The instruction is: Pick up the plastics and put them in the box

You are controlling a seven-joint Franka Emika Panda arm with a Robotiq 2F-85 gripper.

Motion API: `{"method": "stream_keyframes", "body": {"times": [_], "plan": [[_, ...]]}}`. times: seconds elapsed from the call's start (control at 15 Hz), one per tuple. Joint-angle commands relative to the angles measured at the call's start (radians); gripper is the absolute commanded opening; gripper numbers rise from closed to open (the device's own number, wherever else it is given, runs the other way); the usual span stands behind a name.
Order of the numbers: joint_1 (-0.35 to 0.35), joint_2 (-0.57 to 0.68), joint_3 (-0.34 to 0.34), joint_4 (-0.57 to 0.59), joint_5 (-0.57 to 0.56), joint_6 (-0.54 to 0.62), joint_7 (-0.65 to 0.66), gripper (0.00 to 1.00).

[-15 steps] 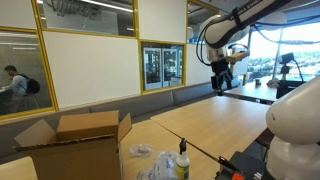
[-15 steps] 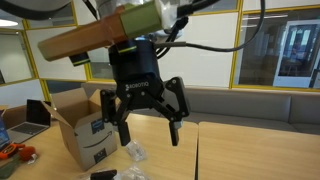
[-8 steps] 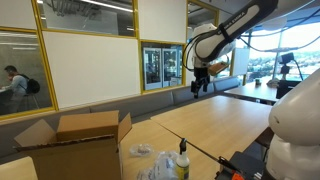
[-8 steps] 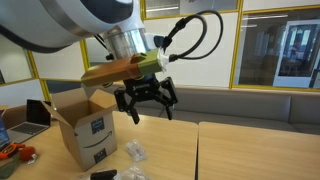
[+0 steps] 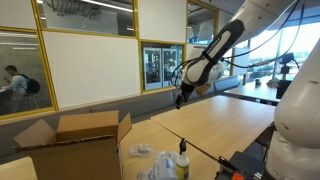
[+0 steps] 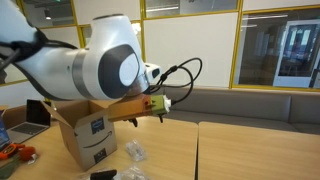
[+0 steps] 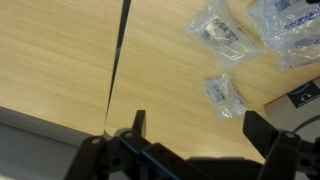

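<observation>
The brown cardboard box (image 5: 85, 146) (image 6: 84, 130) stands with its flaps up on the wooden table in both exterior views. The plastics (image 5: 150, 160) (image 6: 134, 152) lie on the table beside it as wrinkly see-through pieces. In the wrist view, one small piece (image 7: 225, 93) lies just ahead of the jaws, with bigger pieces (image 7: 222, 32) further off. My gripper (image 5: 180, 97) (image 6: 154, 110) (image 7: 200, 128) hangs above the table, away from the box. It is open, and nothing is between its dark fingers (image 7: 140, 122).
A bottle with a black top (image 5: 183, 159) stands next to the plastics. A seam (image 7: 118, 60) runs between two tabletops. The cardboard box shows at the right edge of the wrist view. A padded bench (image 6: 240, 100) and glass walls stand behind the tables.
The arm has swung down and across from high above the far table toward the box side. The gripper stayed open the whole time.
</observation>
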Motion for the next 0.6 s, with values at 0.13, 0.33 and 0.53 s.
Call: {"method": "stream_keyframes", "body": {"times": [0.13,0.33,0.53], "plan": [[0.292,0.243,-0.087,0.035,0.424,0.226,-0.334,1.0],[0.321,0.265,0.008,0.111,0.676,0.147,-0.559,1.0],[0.318,0.301,0.076,0.22,0.841,0.076,-0.775,1.0]]}}
